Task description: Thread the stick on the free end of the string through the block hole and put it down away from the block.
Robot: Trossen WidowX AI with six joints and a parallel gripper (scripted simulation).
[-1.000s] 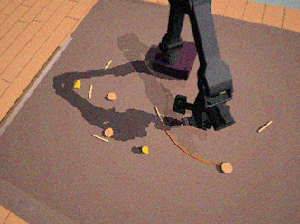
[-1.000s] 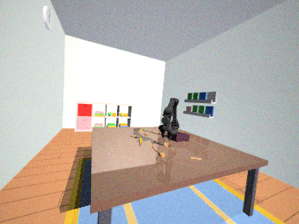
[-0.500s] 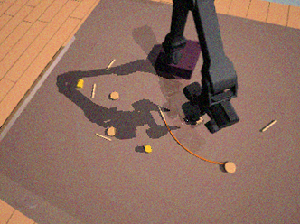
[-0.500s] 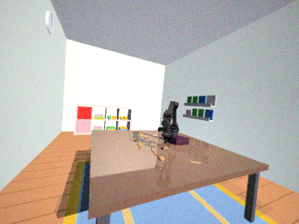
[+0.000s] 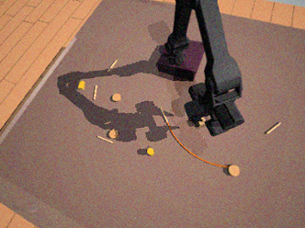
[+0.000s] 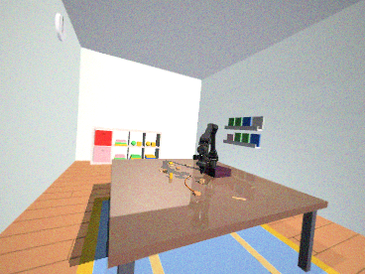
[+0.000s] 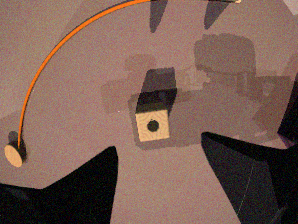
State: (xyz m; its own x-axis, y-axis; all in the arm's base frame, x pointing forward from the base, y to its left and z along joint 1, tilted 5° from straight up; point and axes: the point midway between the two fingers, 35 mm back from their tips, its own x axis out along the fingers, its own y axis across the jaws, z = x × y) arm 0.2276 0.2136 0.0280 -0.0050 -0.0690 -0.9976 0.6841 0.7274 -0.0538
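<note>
The small wooden block [image 5: 203, 119] [image 7: 153, 125] lies on the table with its hole facing up. My gripper [image 5: 205, 122] [image 7: 160, 145] hangs low over it. The fingers are apart on either side of the block and do not touch it. The orange string [image 5: 188, 150] [image 7: 60, 43] curves from the round wooden button [image 5: 233, 169] [image 7: 13, 155] [image 6: 196, 193] to the thin stick [image 5: 164, 116]. The stick lies flat on the table, left of the block in the top view and beyond it in the wrist view.
The arm's purple base [image 5: 181, 60] stands at the back. Loose sticks [image 5: 273, 127] [image 5: 95, 92] [image 5: 113, 64] [image 5: 105, 139], two wooden discs [image 5: 116, 96] [image 5: 113, 134] and yellow pieces [image 5: 81, 85] [image 5: 150, 151] lie scattered on the table.
</note>
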